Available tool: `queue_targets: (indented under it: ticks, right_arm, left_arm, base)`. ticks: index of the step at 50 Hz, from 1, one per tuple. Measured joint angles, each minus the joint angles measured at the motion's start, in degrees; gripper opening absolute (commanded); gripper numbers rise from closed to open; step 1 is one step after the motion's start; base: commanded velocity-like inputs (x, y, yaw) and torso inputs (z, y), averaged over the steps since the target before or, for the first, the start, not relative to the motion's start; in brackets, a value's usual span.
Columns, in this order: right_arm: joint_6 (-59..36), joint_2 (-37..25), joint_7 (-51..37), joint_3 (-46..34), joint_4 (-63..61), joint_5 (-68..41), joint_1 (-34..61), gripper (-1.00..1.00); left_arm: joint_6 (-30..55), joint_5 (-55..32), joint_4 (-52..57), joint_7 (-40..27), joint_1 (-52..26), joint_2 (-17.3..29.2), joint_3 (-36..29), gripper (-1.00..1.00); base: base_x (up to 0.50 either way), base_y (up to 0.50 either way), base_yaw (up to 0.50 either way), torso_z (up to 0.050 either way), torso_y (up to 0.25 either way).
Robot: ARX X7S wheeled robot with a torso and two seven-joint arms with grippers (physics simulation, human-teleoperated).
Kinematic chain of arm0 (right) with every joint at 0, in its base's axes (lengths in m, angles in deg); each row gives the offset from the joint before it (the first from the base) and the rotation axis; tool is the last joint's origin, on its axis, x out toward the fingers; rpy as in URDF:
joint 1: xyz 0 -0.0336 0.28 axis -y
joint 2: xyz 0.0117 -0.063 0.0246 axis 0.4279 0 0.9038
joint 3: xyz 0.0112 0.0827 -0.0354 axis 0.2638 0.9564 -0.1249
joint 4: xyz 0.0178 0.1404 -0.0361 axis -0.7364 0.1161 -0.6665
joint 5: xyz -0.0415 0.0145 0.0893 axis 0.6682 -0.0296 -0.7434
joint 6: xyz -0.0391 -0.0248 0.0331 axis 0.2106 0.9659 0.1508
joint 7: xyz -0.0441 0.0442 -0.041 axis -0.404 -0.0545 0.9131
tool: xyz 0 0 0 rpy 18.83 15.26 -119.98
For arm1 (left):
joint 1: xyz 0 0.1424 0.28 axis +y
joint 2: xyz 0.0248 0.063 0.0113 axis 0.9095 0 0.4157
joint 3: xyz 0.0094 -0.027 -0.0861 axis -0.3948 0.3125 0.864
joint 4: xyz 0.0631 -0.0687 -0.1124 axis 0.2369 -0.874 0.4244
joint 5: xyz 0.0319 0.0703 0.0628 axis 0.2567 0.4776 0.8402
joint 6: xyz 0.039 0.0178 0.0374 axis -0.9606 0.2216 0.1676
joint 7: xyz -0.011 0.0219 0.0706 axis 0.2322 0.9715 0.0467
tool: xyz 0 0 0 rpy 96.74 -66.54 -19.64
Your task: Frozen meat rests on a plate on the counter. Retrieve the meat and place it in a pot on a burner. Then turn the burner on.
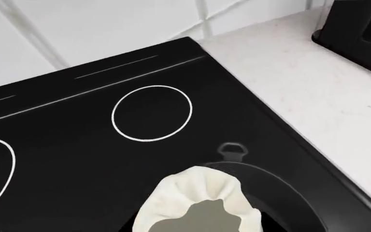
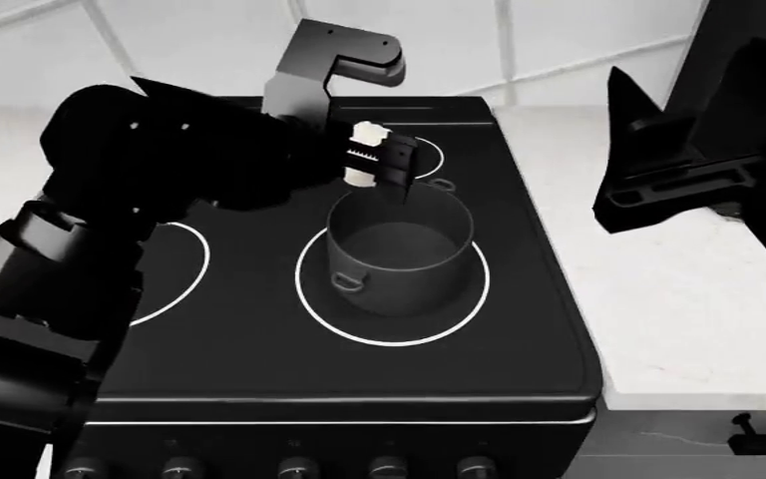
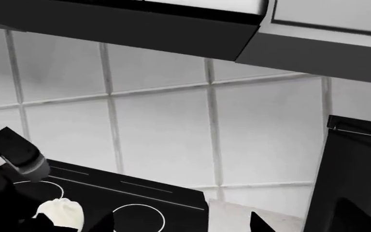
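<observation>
1. Over the back rim of the pot (image 2: pixel 398 251), the frozen meat (image 2: pixel 364 152) is held tight in the left gripper (image 2: pixel 380 162).
2. Inside the white ring of the burner (image 2: pixel 394 279) the pot is already set.
3. The meat should be moved a bit more over the middle of the pot and lowered before it is let go.
4. It should not be dropped from high up.
5. The right gripper (image 2: pixel 682 160) is raised at the side; whether it is open cannot be told.
</observation>
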Motion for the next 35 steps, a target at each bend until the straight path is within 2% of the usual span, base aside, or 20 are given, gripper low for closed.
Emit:
queue_targets:
  ticks: [35]
  right_arm:
    - [1.43, -1.30, 2.70, 2.50, -0.68, 2.36, -3.91, 1.00]
  left_arm:
    - [-1.36, 1.85, -3.15, 2.50, 2.00, -2.49, -4.26, -1.00]
  base:
    - [0.00, 0.00, 0.00, 0.000, 0.000]
